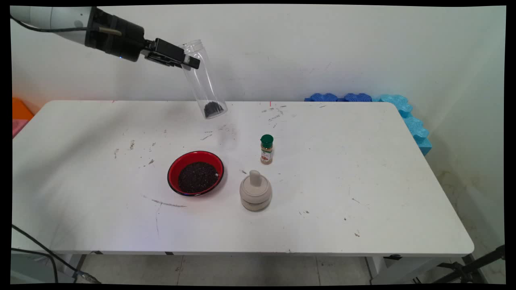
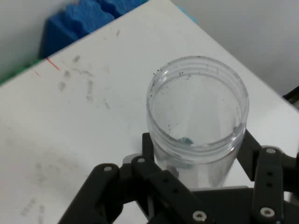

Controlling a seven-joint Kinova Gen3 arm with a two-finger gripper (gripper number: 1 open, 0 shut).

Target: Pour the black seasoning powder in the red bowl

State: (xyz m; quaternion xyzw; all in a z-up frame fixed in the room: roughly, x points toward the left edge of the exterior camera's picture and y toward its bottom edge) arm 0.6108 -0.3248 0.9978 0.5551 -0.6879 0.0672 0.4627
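A white table (image 1: 363, 209) seen from above its near edge, with a pale wall behind it.

Nearest the viewer, slightly right of the table's centre, sits a squat beige grinder (image 1: 255, 191) with a stubby knob on top. At about 9 o'clock from it, just apart, is a red bowl (image 1: 196, 173) with a dark rim, filled with fine black grains. At about 12 o'clock from the grinder stands a small spice bottle (image 1: 266, 149), upright, with a green cap and brownish powder inside. The tabletop around them carries scattered dark scuffs and specks.

Farther back, raised well above the table's far edge, at roughly 11 o'clock from the bowl, the black claw (image 1: 186, 61) reaches in from the upper left on a white arm. It is closed on a clear plastic jar (image 1: 202, 80), gripping it near the open mouth. The jar is lidless and tilted, mouth toward the upper left, base toward the lower right, and a small heap of black grains lies in its base.

The hand view looks down into the jar's (image 2: 196, 121) open threaded mouth; dark specks cling to its inner wall, and the claw's black fingers (image 2: 268, 179) press it from both sides.

Farthest away, at the table's far right corner, blue foam pieces (image 1: 403, 108) rest against the wall.
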